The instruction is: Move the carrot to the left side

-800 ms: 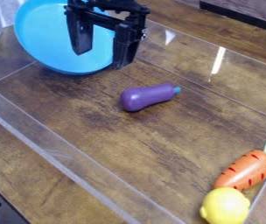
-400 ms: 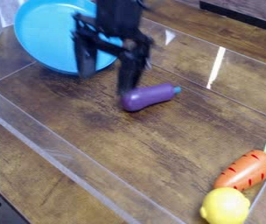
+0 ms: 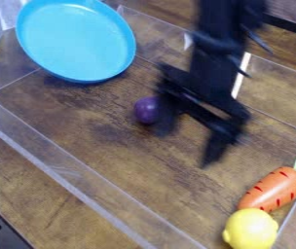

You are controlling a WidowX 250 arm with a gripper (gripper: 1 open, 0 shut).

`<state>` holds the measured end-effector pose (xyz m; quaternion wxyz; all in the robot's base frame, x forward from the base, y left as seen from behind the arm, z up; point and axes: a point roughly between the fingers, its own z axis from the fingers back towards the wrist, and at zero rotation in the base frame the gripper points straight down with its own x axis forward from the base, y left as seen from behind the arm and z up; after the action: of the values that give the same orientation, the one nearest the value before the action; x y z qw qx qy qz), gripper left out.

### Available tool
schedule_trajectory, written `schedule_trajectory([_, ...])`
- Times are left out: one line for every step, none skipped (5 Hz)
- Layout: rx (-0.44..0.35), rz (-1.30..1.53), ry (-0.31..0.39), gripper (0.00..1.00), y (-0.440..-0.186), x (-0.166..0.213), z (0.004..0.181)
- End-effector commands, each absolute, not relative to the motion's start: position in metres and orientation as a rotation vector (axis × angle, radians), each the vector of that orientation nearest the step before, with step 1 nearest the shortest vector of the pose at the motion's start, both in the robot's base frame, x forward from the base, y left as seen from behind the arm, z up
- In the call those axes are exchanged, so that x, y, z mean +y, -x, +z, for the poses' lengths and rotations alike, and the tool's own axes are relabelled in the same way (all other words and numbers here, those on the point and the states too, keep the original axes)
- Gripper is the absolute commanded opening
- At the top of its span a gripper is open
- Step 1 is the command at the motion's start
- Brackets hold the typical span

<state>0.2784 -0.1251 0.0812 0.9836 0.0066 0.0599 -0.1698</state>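
Note:
The carrot (image 3: 276, 189), orange with a green leafy top, lies at the lower right of the wooden table, tip pointing lower left. My gripper (image 3: 194, 126) hangs blurred in the middle of the table, pointing down with its two dark fingers (image 3: 220, 146) spread apart and nothing between them, so it is open. It stands up and to the left of the carrot, well apart from it. The arm hides most of the purple eggplant (image 3: 145, 111), of which only the rounded end shows.
A round yellow lemon (image 3: 251, 230) sits just below the carrot, touching or nearly touching it. A blue plate (image 3: 73, 39) leans at the back left. A clear plastic wall (image 3: 59, 160) runs along the table's front left side.
The gripper has swept from the blue plate at the back left, past the eggplant, down and to the right toward the carrot. It stayed open. No object has moved.

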Motion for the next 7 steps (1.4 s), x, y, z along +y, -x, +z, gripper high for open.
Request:
schedule_trajectory([0.061, -0.367, 0.000, 1.00, -0.305, -0.168, 0.080])
schedule_trajectory([0.056, -0.426, 0.002, 1.00, -0.306, -0.166, 0.078])
schedule_trajectory([0.056, -0.481, -0.001, 1.00, -0.310, -0.170, 0.075])
schedule_trajectory([0.056, -0.533, -0.001, 1.00, -0.314, -0.174, 0.070])
schedule_trajectory([0.057, -0.464, 0.000, 1.00, -0.320, -0.161, 0.058])
schedule_trajectory([0.055, -0.397, 0.001, 1.00, -0.325, -0.149, 0.048])
schedule_trajectory([0.058, -0.369, -0.001, 0.00, -0.329, -0.149, 0.044])
